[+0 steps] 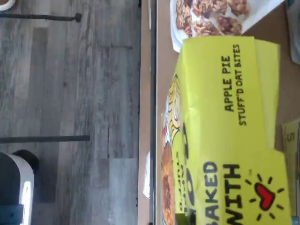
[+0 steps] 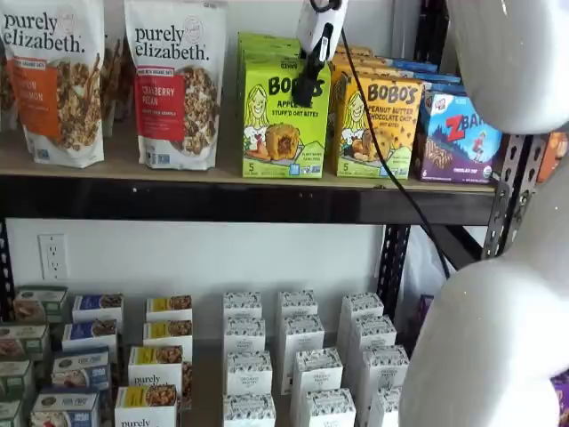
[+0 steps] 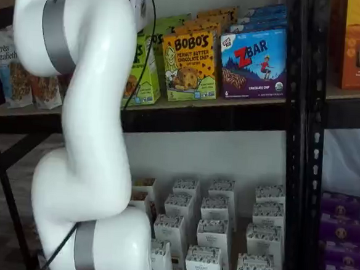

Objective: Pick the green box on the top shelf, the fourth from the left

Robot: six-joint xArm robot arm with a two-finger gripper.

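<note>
Hand (image 2: 307, 89) clamped on green box (image 2: 283, 120), wrist view shows box top

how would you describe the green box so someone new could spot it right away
Look at the top shelf, the tan board over the black beam. Right of the granola bags stands the green box, a lime carton reading Bobo's Apple Pie. Its right-hand neighbour is yellow-orange, and the black fingers are at its top.

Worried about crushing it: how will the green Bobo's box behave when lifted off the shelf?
The green box is a thin carton, likely light and dentable at its top flap. The tool pinches its top edge, so it may swing. Its glossy faces could slip.
</note>
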